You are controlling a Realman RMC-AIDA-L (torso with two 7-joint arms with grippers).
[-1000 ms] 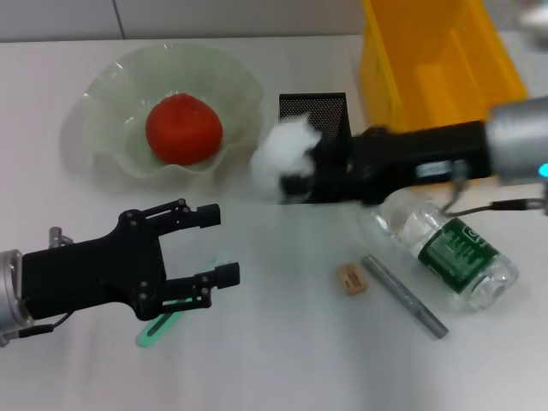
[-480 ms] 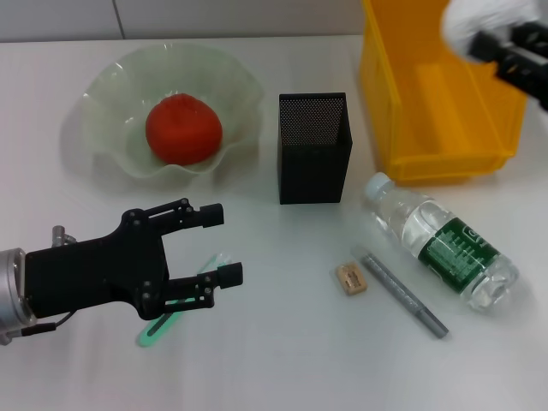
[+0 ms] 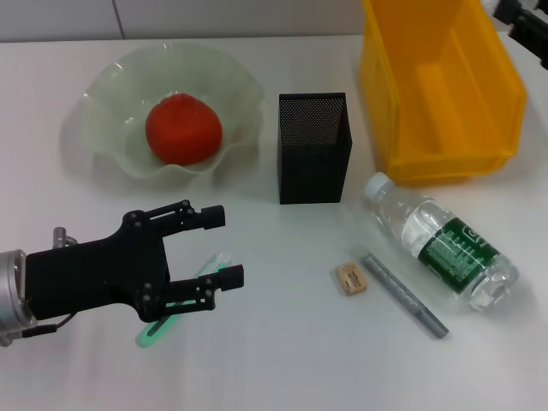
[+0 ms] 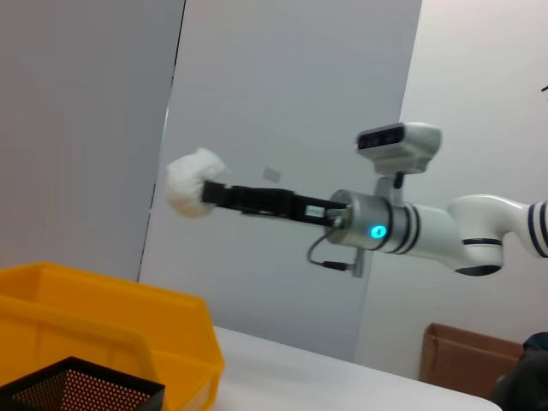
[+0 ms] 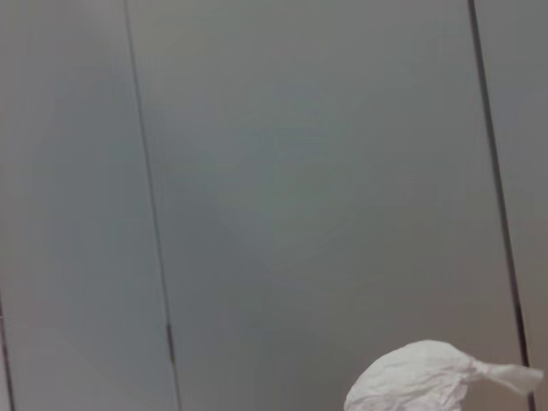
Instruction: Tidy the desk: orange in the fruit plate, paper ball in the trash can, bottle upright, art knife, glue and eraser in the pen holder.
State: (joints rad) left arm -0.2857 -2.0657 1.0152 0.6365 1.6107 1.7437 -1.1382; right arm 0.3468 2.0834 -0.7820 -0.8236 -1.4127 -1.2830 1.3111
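Note:
My right gripper (image 4: 210,193) is shut on the white paper ball (image 4: 193,182), held high above the yellow bin (image 3: 437,86); only its edge (image 3: 524,21) shows in the head view. The ball also shows in the right wrist view (image 5: 428,377). My left gripper (image 3: 221,246) is open and empty, low over a green stick-shaped tool (image 3: 158,328). The orange (image 3: 182,128) lies in the glass fruit plate (image 3: 103,145). The bottle (image 3: 445,244) lies on its side. The eraser (image 3: 351,278) and a grey pen-shaped tool (image 3: 402,295) lie beside it. I cannot tell which tool is the knife and which the glue.
The black mesh pen holder (image 3: 313,145) stands at the table's middle, between the plate and the bin, and looks empty. The bin stands at the back right; its rim (image 4: 103,317) shows in the left wrist view.
My right arm has carried the paper ball from beside the pen holder up and to the right, over the bin and almost out of the head view. My left gripper has barely moved.

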